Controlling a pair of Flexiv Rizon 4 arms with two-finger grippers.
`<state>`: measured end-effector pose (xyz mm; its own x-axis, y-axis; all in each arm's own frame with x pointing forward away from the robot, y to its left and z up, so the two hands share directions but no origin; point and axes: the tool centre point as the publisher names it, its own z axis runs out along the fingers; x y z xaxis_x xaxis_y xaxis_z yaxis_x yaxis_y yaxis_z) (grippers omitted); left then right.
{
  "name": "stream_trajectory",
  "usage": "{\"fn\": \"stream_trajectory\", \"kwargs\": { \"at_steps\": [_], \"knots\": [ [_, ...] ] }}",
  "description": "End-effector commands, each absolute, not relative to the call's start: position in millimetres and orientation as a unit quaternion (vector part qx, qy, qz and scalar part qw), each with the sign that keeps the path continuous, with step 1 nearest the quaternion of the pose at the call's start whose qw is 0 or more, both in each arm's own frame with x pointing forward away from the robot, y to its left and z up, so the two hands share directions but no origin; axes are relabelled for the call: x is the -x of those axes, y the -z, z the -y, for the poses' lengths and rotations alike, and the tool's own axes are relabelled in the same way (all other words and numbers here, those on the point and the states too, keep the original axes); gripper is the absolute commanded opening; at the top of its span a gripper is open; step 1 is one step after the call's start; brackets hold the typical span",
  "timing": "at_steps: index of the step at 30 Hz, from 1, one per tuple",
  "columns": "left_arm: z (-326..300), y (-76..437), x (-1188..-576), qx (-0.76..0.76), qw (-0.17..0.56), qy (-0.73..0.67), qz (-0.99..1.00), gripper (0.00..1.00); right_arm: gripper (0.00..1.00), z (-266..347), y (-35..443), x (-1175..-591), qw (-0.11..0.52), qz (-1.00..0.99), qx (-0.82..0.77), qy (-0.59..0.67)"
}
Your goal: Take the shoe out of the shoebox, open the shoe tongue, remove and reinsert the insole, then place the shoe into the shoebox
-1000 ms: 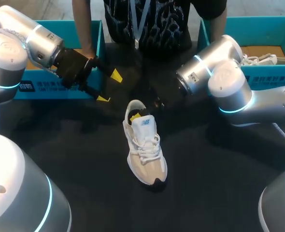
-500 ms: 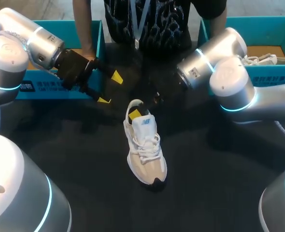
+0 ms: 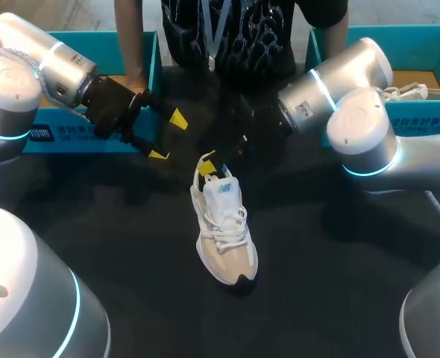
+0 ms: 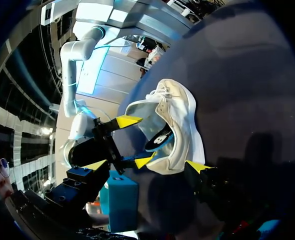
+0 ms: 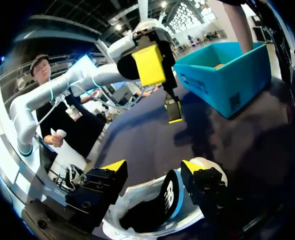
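A white and beige sneaker (image 3: 224, 224) lies on the black table with its toe toward the near edge. My right gripper (image 3: 215, 165) hangs over its heel end, open. In the right wrist view its fingers (image 5: 152, 167) straddle the raised insole (image 5: 170, 195) without pinching it, above the shoe's dark inside (image 5: 137, 217). My left gripper (image 3: 168, 136) is open in the air to the left of the heel, in front of the left teal shoebox (image 3: 71, 134). The left wrist view shows the sneaker (image 4: 180, 125) ahead of that gripper (image 4: 146, 165), with the right gripper's fingertips (image 4: 127, 121) at its collar.
A second teal shoebox (image 3: 421, 112) at the back right holds another white shoe (image 3: 406, 91). A person stands at the far edge, one hand (image 3: 136, 88) by the left box's corner, close to my left gripper. Bare black table lies around the sneaker.
My right gripper has opened and let go of the insole, and its arm has drawn up and back a little. The left arm and the sneaker have stayed put.
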<state>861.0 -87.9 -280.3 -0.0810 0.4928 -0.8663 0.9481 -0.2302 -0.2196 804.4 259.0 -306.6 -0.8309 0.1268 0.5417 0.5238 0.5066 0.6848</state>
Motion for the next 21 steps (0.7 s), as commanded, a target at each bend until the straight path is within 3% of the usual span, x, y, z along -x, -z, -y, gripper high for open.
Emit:
{"fn": "stream_trajectory", "kwargs": {
  "at_steps": [1, 2, 3, 7, 9, 16, 21],
  "knots": [
    [86.6, 280.2, -862.0, -0.633, 0.244, 0.465, -0.569, 1.00, 0.69, -255.7, 295.9, -799.2, 0.200, 0.842, 0.201, 0.459],
    [86.5, 280.3, -862.1, -0.633, 0.244, 0.465, -0.569, 1.00, 0.67, -255.6, 295.7, -799.2, 0.198, 0.841, 0.203, 0.460],
    [86.1, 280.5, -862.7, -0.632, 0.245, 0.465, -0.569, 1.00, 0.53, -254.6, 295.8, -799.2, 0.193, 0.838, 0.210, 0.465],
    [83.3, 279.5, -865.7, -0.632, 0.245, 0.465, -0.569, 1.00, 0.33, -250.2, 297.5, -799.2, 0.175, 0.829, 0.249, 0.469],
    [80.9, 277.2, -866.9, -0.635, 0.242, 0.463, -0.569, 1.00, 0.03, -246.8, 295.2, -799.5, 0.156, 0.824, 0.272, 0.473],
    [72.1, 263.1, -868.7, -0.658, 0.220, 0.447, -0.565, 1.00, 0.00, -234.3, 291.5, -797.0, 0.087, 0.836, 0.356, 0.407],
    [61.7, 256.4, -870.2, -0.662, 0.215, 0.439, -0.568, 1.00, 0.00, -232.0, 290.9, -796.4, 0.090, 0.842, 0.363, 0.388]
  ]
}}
